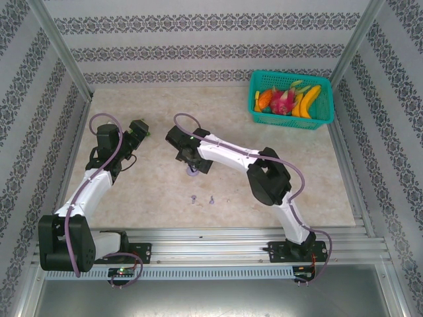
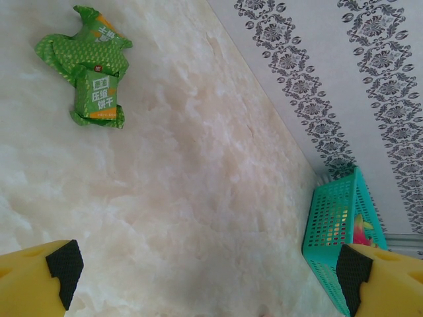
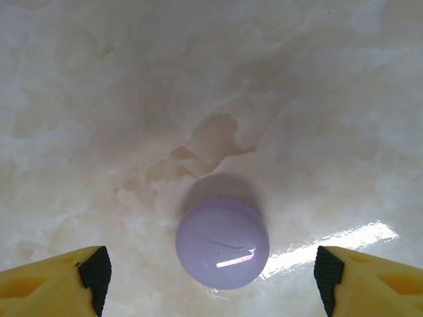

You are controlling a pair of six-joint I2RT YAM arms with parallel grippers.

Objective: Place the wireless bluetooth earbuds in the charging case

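Marble-patterned tabletop (image 1: 132, 198) spreads pale beige under both arms, enclosed by wallpapered walls (image 1: 198, 33) with grey floral bands.

At the left, the left gripper (image 1: 137, 127) sits over the far-left part of the table. In the left wrist view its yellow fingers (image 2: 30, 281) with black pads are spread wide, with bare marble between them and nothing held. Green snack packets (image 2: 89, 72) lie crumpled together on the marble ahead of it, well apart from the fingers.

Toward the middle, the right arm stretches leftward across the table, and the right gripper (image 1: 192, 162) hangs just above a round lilac charging case (image 1: 193, 173). In the right wrist view the case rests flat on the marble as a smooth, glossy disc with its top facing up. The gripper's jaws are parted on either side of it, and a gap of bare table separates each black pad (image 3: 96, 271) from the case, so nothing is gripped.

Two tiny purple earbuds (image 1: 193, 199) lie on the table nearer the arm bases than the case. The second earbud (image 1: 212, 200) is just right of the first, and both are outside the case and clear of either gripper.

In the far right corner stands a teal plastic basket (image 1: 291, 121) holding yellow bananas (image 1: 308, 102) and a pink dragon fruit (image 1: 283, 102).
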